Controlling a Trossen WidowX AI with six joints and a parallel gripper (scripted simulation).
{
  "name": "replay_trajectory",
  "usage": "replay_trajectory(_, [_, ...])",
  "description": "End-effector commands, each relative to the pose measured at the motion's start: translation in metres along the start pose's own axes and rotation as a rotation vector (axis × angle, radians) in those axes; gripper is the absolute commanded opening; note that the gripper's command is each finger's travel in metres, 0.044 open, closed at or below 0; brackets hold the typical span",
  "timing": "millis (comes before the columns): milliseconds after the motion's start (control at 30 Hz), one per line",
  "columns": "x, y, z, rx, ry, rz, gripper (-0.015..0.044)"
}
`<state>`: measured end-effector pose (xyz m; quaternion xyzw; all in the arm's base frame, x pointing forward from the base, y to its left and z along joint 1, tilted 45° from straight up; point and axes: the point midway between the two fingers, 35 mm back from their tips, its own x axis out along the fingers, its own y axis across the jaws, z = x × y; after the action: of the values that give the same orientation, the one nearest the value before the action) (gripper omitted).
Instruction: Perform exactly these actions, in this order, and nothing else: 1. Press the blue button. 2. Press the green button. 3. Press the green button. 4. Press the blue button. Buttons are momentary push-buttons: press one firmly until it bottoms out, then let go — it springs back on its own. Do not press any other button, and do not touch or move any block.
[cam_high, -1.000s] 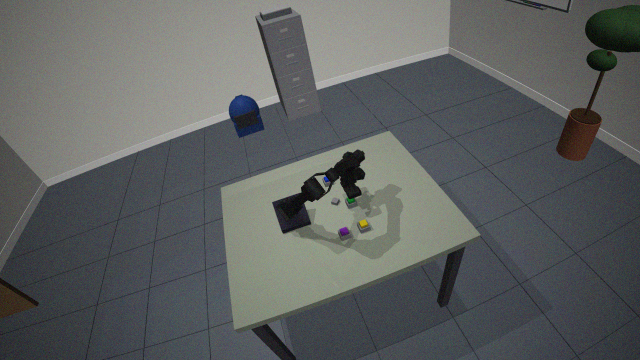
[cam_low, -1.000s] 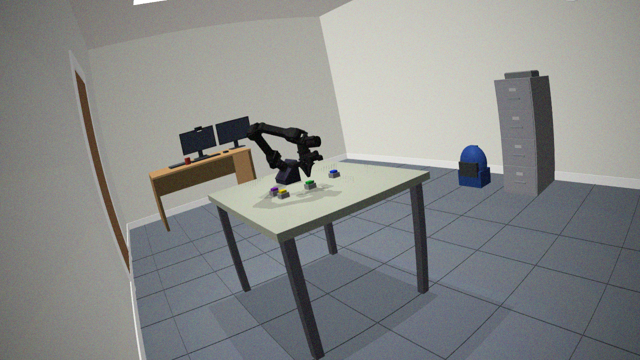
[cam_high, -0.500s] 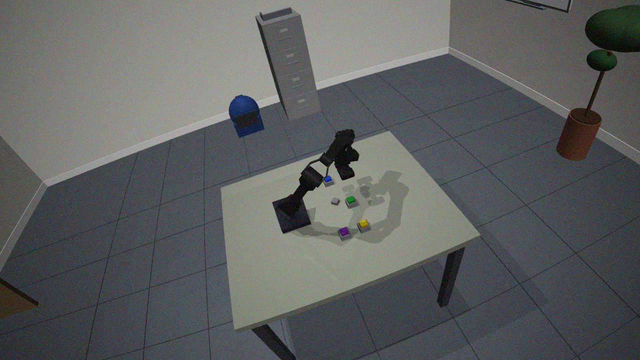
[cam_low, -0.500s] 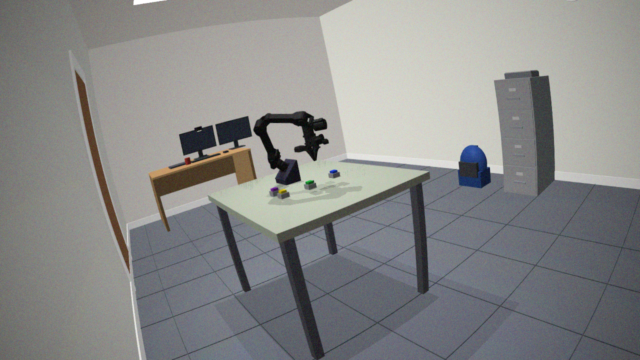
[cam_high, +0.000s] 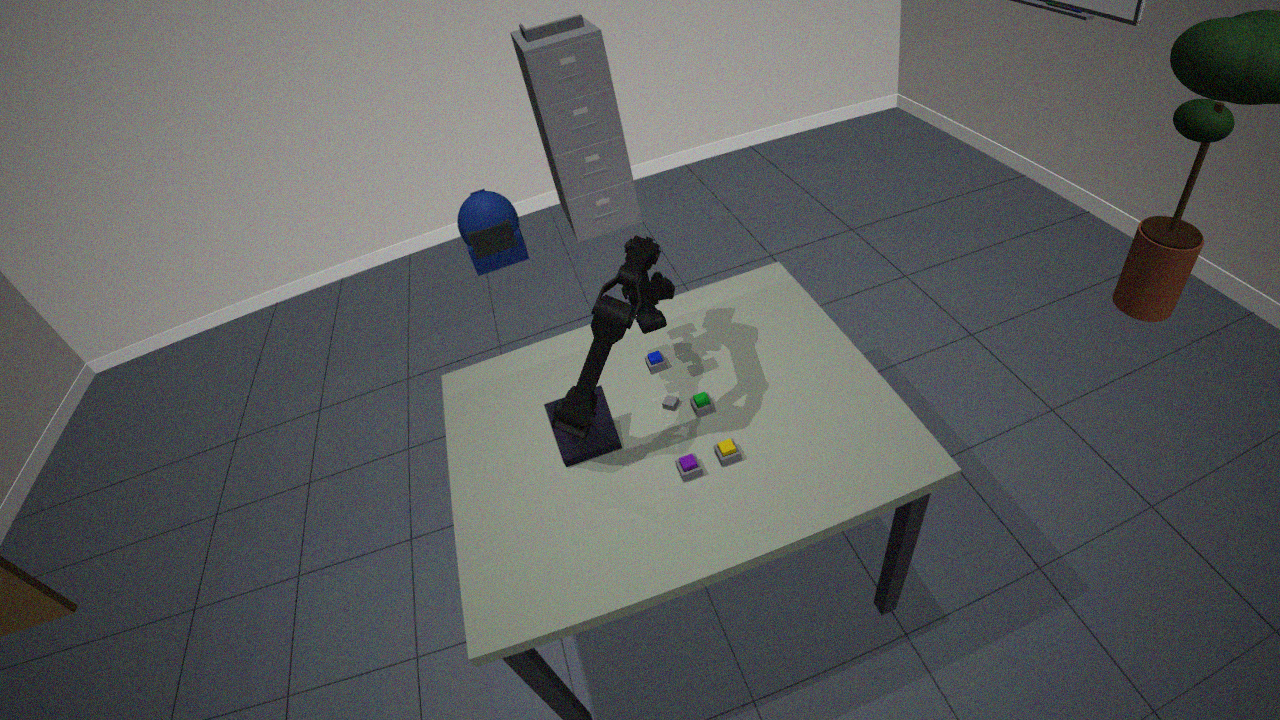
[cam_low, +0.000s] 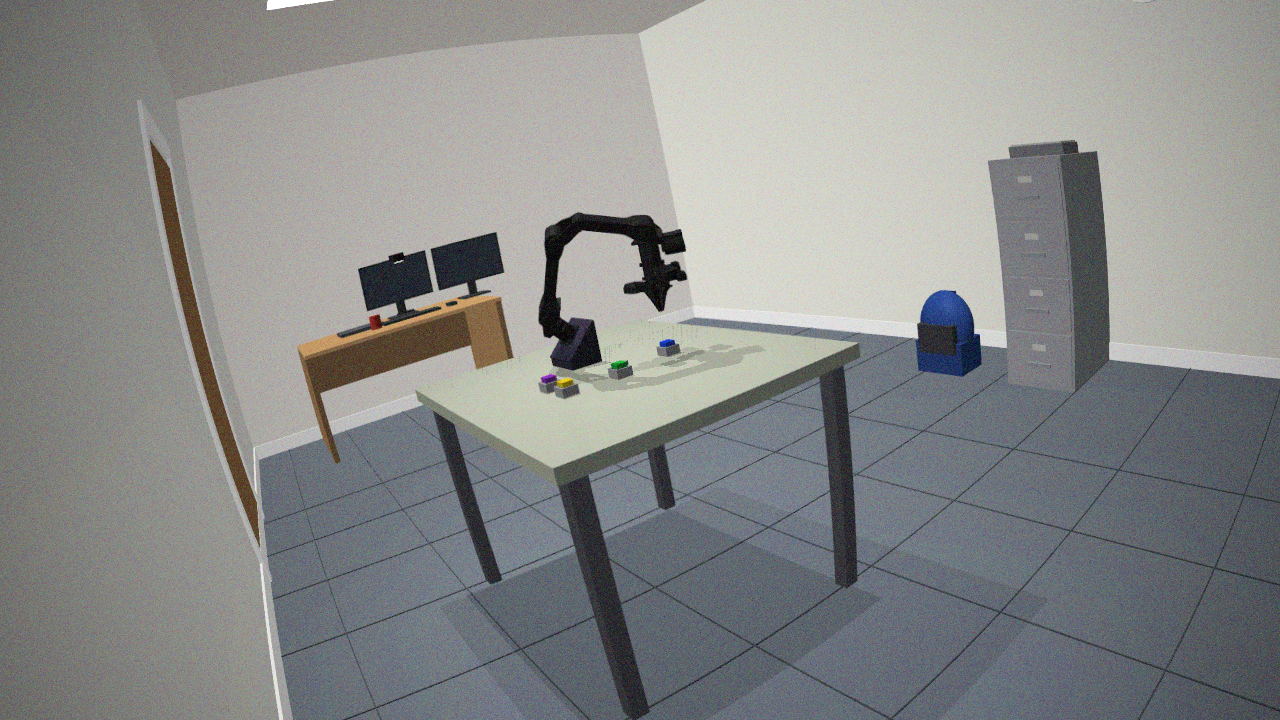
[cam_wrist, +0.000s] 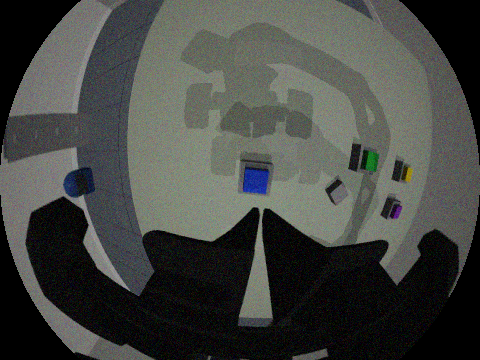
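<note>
While the gripper (cam_wrist: 260, 212) hangs high above the table (cam_high: 572, 555) with its fingers drawn nearly together and nothing between them, its tips point down toward the blue button (cam_wrist: 256, 180), which sits just ahead of them in the wrist view, well below and untouched. Off to that button's side lies a small grey block (cam_wrist: 338, 191), and just past the block stands the green button (cam_wrist: 370, 160), also standing free. Farther along the same side are the yellow button (cam_wrist: 407, 174) and the purple button (cam_wrist: 396, 211), close to each other. From the exterior view the arm (cam_low: 572, 241) rises from its dark base (cam_low: 577, 344) and arches over, wrist bent downward above the blue button. Beyond the table, a blue backpack (cam_low: 947, 331) and a grey filing cabinet (cam_low: 1045, 268) stand by the wall.
</note>
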<state>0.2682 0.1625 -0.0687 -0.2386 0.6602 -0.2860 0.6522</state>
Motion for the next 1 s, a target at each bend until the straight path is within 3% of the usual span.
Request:
replay_trajectory(0, [0.023, 0.001, 0.000, 0.003, 0.009, 0.000, 0.0020])
replay_trajectory(133, [0.062, 0.000, -0.001, 0.007, 0.008, -0.003, 0.0020])
replay_trajectory(967, [0.095, -0.001, -0.001, 0.007, 0.008, -0.005, 0.0020])
